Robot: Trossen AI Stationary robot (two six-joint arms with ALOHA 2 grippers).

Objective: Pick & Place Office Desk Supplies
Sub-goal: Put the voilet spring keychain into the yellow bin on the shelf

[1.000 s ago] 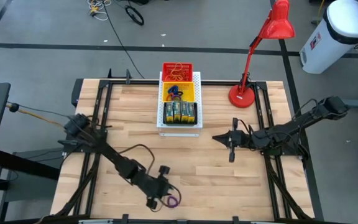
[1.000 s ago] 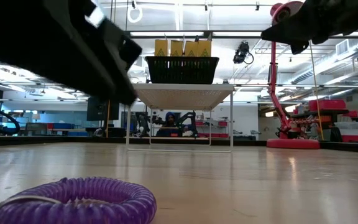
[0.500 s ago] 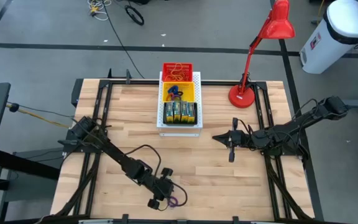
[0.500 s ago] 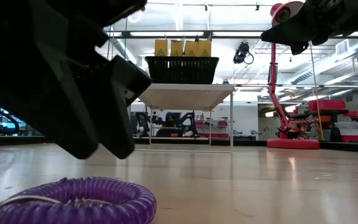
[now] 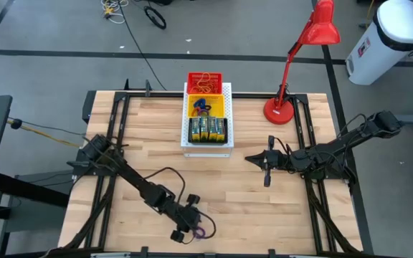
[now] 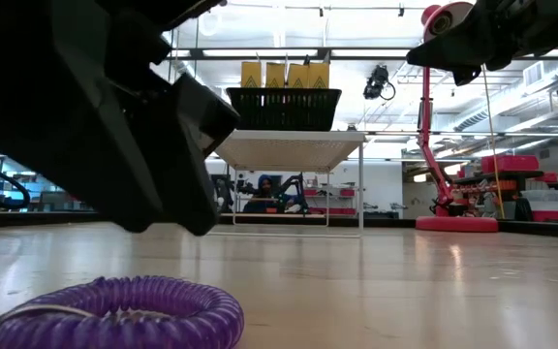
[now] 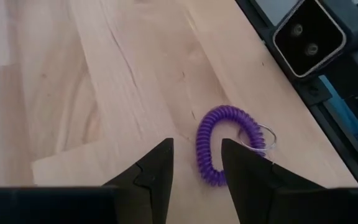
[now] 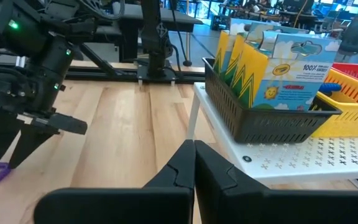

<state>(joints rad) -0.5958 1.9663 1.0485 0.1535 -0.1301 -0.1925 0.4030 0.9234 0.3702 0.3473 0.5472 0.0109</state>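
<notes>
A purple coiled elastic loop (image 7: 229, 144) with a small metal ring lies flat on the wood near the table's near edge (image 5: 201, 231). My left gripper (image 7: 194, 155) hangs open just above it, slanting down, its two fingers standing either side of the loop's nearer arc; in the low view the gripper (image 6: 177, 218) is clear of the loop (image 6: 114, 312). Yellow-and-green crayon boxes (image 8: 260, 68) stand in a black basket (image 5: 206, 130). My right gripper (image 5: 253, 158) waits shut above the table's right middle.
The white perforated board (image 5: 227, 92) at the far middle carries the basket, a yellow bin (image 5: 203, 107) with loops and a red bin (image 5: 205, 82) with rubber bands. A red desk lamp (image 5: 281, 109) stands at the far right. Bare wood lies between the arms.
My left gripper has sunk toward the purple loop, moved a little toward the table's near edge and tipped further down, and is still moving. The loop has not moved.
</notes>
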